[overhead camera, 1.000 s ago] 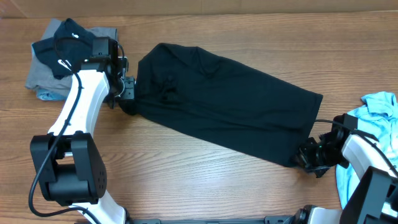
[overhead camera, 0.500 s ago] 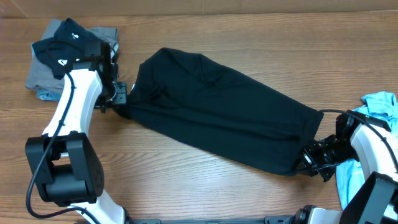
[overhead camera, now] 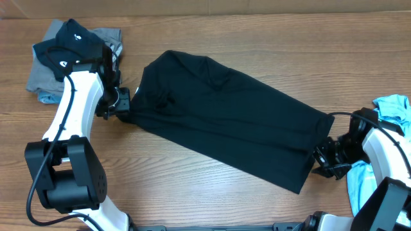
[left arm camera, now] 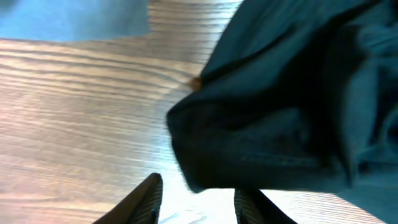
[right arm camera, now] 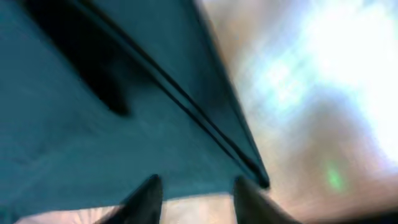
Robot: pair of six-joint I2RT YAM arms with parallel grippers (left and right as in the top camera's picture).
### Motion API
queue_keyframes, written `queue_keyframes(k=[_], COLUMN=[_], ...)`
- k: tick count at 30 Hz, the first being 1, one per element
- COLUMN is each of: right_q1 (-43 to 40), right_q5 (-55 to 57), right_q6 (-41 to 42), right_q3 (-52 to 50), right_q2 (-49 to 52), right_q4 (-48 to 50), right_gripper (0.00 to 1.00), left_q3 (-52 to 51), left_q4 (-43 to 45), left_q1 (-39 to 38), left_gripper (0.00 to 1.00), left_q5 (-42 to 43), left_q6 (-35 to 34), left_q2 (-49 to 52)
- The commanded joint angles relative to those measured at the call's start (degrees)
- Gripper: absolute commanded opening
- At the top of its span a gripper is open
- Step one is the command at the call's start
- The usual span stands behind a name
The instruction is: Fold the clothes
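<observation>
- Left wrist view: the left claw [left arm camera: 198,202] is standing released, its two fingers [left arm camera: 146,199] spread, bare wood showing between them and nothing gripped.
- A bunched black edge of the T-shirt [left arm camera: 280,118] is lying just beyond those fingertips. Whether cloth is touching them, cannot tell.
- Right wrist view, badly blurred: the right claw [right arm camera: 196,200] is also hanging released, with its fingers apart. A hemmed edge of the shirt is running diagonally just ahead of them.
- Overhead: the left claw is sitting at the shirt's left end. The right claw is sitting just beside the right end, above the lower right corner.
- The shirt is lying as a long black band slanting across the middle of the counter [overhead camera: 192,192], higher at left and lower at right. It is puckering near the left end and lying smoother elsewhere.
- Far left, a grey garment [overhead camera: 38,80] is lying under a smaller black garment [overhead camera: 70,38] bearing a small white mark, close behind the left arm [overhead camera: 77,109].
- At the right edge, a light blue cloth [overhead camera: 392,109] is lying beside the right arm [overhead camera: 379,151].
</observation>
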Motion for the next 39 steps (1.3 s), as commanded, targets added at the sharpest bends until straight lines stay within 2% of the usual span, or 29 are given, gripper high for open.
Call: queue_keyframes(k=[1, 4, 6, 9, 11, 15, 21, 26, 29, 31, 39], right_q1=[0.6, 1.7, 2.6, 4.4, 5.6, 7.4, 6.9, 7.0, 7.0, 7.0, 9.0], right_q5=[-3.3, -4.3, -4.3, -4.3, -3.6, -2.8, 1.3, 1.4, 2.5, 2.7, 2.0], right_q6=[-2.4, -2.3, -1.0, 1.7, 4.3, 5.7, 7.1, 7.2, 10.2, 11.7, 11.6], right_q3=[1.9, 1.9, 1.9, 1.3, 0.3, -1.3, -1.3, -1.5, -1.5, -1.5, -1.5], right_q2=[-0.8, -0.8, -0.8, -0.8, -0.8, -0.8, -0.8, -0.7, -0.6, -0.3, 0.0], right_q4=[4.7, 6.9, 8.1, 11.0, 13.2, 15.2, 15.4, 16.5, 16.8, 17.9, 18.1], right_gripper=[0.56, 0.67, 0.69, 0.68, 0.62, 0.63, 0.67, 0.67, 0.66, 0.59, 0.59], left_q3=[1.6, 1.6, 1.6, 1.6, 1.6, 1.6, 1.6, 1.6, 1.2, 1.1, 1.1], left_q4=[1.5, 4.0, 6.1, 8.9, 10.4, 12.3, 8.2, 8.1, 9.6, 9.9, 9.4], left_q1=[0.1, 0.1, 0.0, -0.8, -1.9, -5.9, -8.6, -8.8, -9.8, -10.6, -11.5], left_gripper=[0.43, 0.49, 0.55, 0.57, 0.57, 0.61, 0.61, 0.65, 0.68, 0.68, 0.71], left_q5=[8.2, 14.9, 20.9, 25.5, 25.5, 24.4, 10.3, 18.8, 18.8, 18.8, 19.6], left_q6=[1.8, 4.3, 5.5, 6.6, 6.9, 8.5, 6.7, 6.5, 4.7, 2.6, -8.1], left_q2=[-1.8, -1.8, -1.8, -1.8, -1.8, -1.8, -1.8, -1.6, -0.7, 0.9, 3.9])
